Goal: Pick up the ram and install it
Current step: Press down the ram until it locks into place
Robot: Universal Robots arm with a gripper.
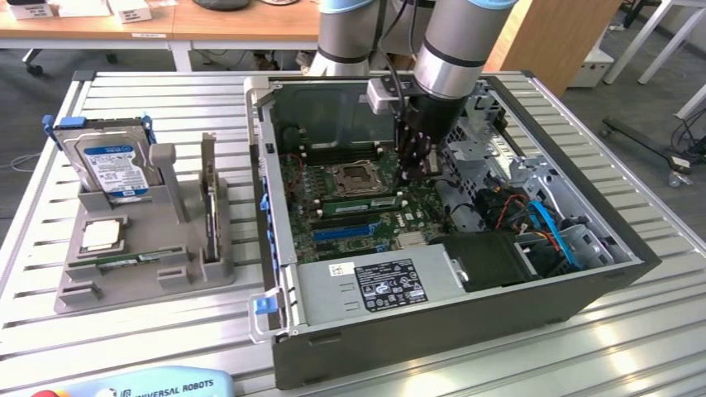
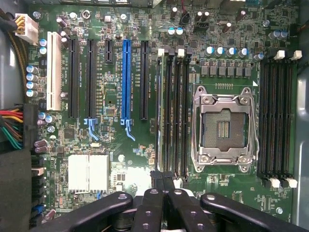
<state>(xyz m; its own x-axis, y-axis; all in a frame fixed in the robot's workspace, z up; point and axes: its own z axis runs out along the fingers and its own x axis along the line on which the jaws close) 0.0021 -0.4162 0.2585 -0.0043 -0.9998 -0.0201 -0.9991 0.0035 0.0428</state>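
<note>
On the exterior view's left, a grey holder (image 1: pixel 132 265) sits on the slatted metal bench (image 1: pixel 132 347). It carries a silver hard drive (image 1: pixel 108 161) with a blue label standing upright, a small square processor chip (image 1: pixel 102 235) lying flat, and a ram (image 1: pixel 124 262) stick lying flat in a low slot near the holder's front. Another thin board (image 1: pixel 208 194) stands on edge in the holder's tall slot. To the right of the holder, the open computer case (image 1: pixel 441 331) rests on the bench with its motherboard (image 1: pixel 353 198) exposed. The arm (image 1: pixel 447 50) reaches down into the case beside the empty processor socket (image 1: pixel 359 176). The hand (image 2: pixel 163 181) hangs over the memory slots (image 2: pixel 173 113) next to that socket, its fingers (image 2: pixel 157 180) pressed together; no ram stick is pinched between them.
</note>
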